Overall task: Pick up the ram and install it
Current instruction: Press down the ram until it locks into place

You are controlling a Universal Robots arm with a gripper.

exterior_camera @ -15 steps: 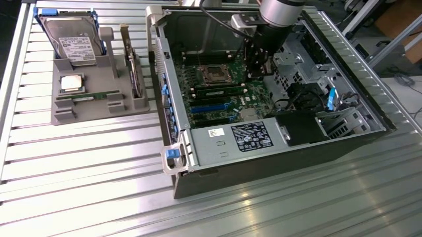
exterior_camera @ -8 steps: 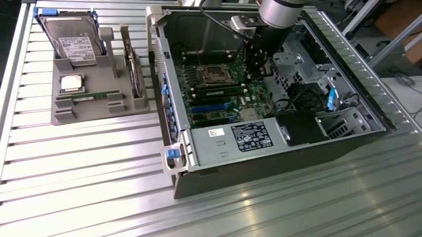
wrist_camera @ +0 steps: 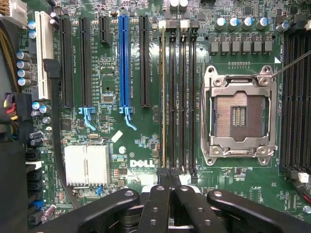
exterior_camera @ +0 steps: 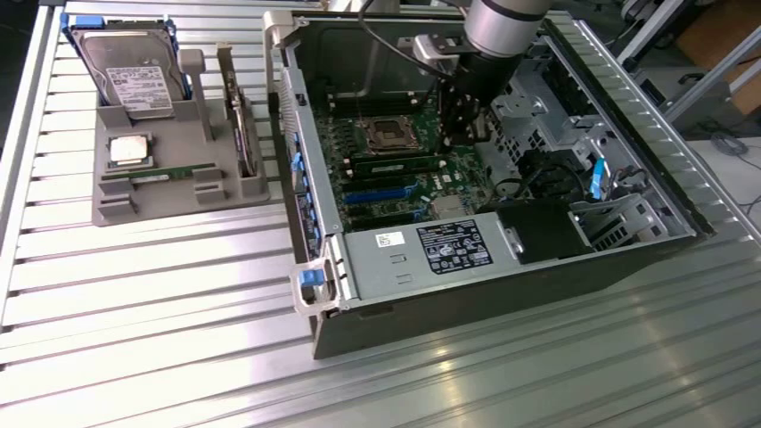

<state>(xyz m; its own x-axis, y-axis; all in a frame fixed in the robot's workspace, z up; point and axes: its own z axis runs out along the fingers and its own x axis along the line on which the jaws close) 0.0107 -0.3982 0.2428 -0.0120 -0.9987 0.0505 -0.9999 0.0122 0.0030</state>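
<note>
Inside the open computer case (exterior_camera: 476, 308), right over the motherboard (wrist_camera: 112, 73): pincer (wrist_camera: 167, 194) clamped fully shut, holding nothing, poised by the end of the memory slots (wrist_camera: 182, 97). One ram (wrist_camera: 163, 97) standing in the outermost slot, beside the empty CPU socket (wrist_camera: 238, 116). Looks like the seating stage, pickup apparently done. Calls for a straight, even press along the stick's top edge. Twin stick (exterior_camera: 160, 175) lying in the grey holder (exterior_camera: 119, 212) on the desk (exterior_camera: 143, 303), at the exterior view's left.
</note>
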